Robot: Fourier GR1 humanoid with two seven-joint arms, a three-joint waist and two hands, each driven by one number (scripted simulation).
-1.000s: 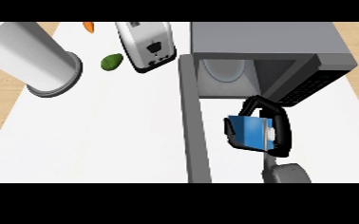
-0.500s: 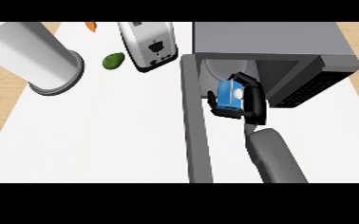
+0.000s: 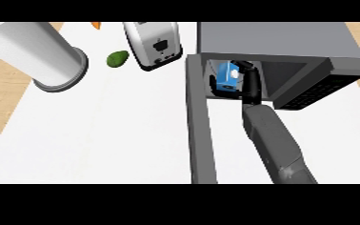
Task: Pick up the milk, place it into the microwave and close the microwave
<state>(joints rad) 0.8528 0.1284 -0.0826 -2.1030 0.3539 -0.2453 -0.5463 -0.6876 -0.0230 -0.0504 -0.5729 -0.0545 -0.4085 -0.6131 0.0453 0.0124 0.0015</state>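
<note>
The right hand's (image 3: 249, 86) fingers (image 3: 244, 66) are curling round the milk (image 3: 226, 74), gripping it, with a dark tip showing at the carton's far left side. The milk is sitting just inside the mouth of the microwave (image 3: 274, 38), touching the fingers on its right. The door (image 3: 197, 124) is standing wide open, reaching toward the lower edge. The grey forearm (image 3: 274, 143) is coming in from below. Across the white desk (image 3: 98, 133) a toaster (image 3: 155, 45) is standing close beside the microwave, and a green fruit (image 3: 117, 58) and a grey cylinder (image 3: 42, 52) are standing well apart from it.
</note>
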